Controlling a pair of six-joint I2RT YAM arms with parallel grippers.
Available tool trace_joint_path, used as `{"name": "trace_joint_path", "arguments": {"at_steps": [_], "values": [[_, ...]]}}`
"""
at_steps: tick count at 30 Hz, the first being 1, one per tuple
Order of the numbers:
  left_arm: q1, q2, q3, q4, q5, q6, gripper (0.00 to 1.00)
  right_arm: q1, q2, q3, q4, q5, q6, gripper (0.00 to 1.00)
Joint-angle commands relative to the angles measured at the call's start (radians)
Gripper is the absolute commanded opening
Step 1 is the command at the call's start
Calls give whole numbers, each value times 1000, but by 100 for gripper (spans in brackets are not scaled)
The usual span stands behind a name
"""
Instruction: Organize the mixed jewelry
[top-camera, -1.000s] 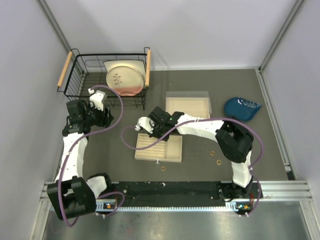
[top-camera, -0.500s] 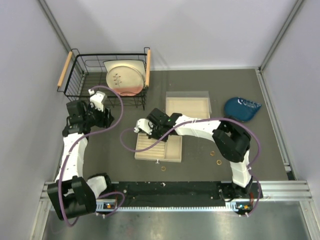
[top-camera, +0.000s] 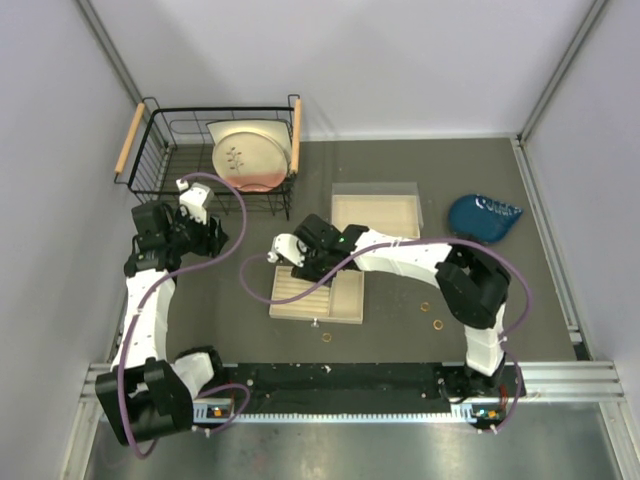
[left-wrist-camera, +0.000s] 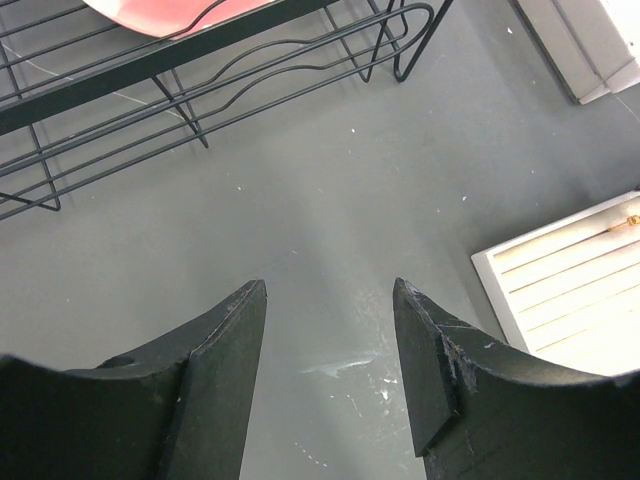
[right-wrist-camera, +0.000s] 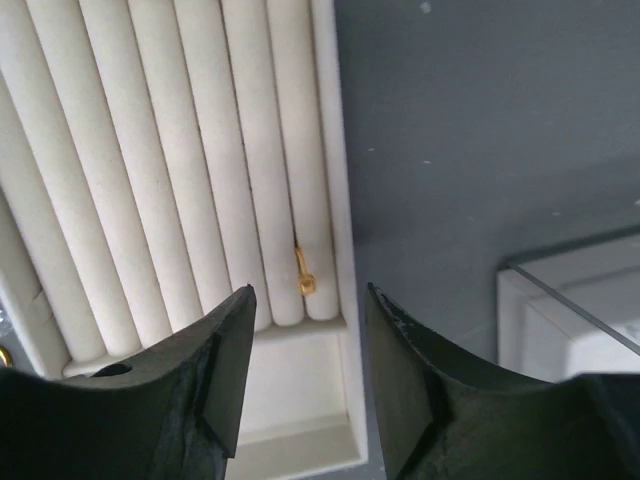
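The beige ridged tray (top-camera: 318, 297) lies mid-table. My right gripper (top-camera: 284, 254) hovers over the middle of its back edge, open and empty. In the right wrist view the right gripper (right-wrist-camera: 309, 290) frames a gold ring (right-wrist-camera: 305, 281) slotted between the last two ridges of the tray (right-wrist-camera: 150, 180). Three gold rings lie loose on the table: one in front of the tray (top-camera: 327, 337) and two to its right (top-camera: 425, 306) (top-camera: 439, 324). My left gripper (top-camera: 207, 236) is open and empty over bare table (left-wrist-camera: 330, 283), left of the tray (left-wrist-camera: 560, 290). I cannot make out the silver hoop.
A black wire basket (top-camera: 165, 165) holding a plate (top-camera: 250, 155) stands at the back left, close to the left gripper. A beige box with a clear lid (top-camera: 376, 213) sits behind the tray. A blue object (top-camera: 484, 215) lies at the right.
My right gripper has shifted only slightly over the middle of the tray's back edge. The left arm has hardly moved.
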Motion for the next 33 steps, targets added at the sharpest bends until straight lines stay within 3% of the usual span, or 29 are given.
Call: {"name": "trace_joint_path", "arguments": {"at_steps": [1,5,8,13,19,28,33], "values": [[8,-23,12,11,35,2,59,13,-136,29,-13,55,22,51],[8,-27,16,6,53,4,59,11,-240,12,-54,97,30,54],[8,-41,16,-15,142,43,59,-6,-337,-69,-91,144,22,52],[8,-70,-7,-15,257,56,59,-107,-492,-268,-184,143,2,49],[7,-49,10,-1,279,25,60,-225,-697,-520,-257,123,-87,48],[-7,-6,36,-1,293,-16,62,-369,-729,-698,-234,51,-164,47],[-16,0,41,2,283,-25,62,-375,-718,-733,-198,42,-171,47]]}}
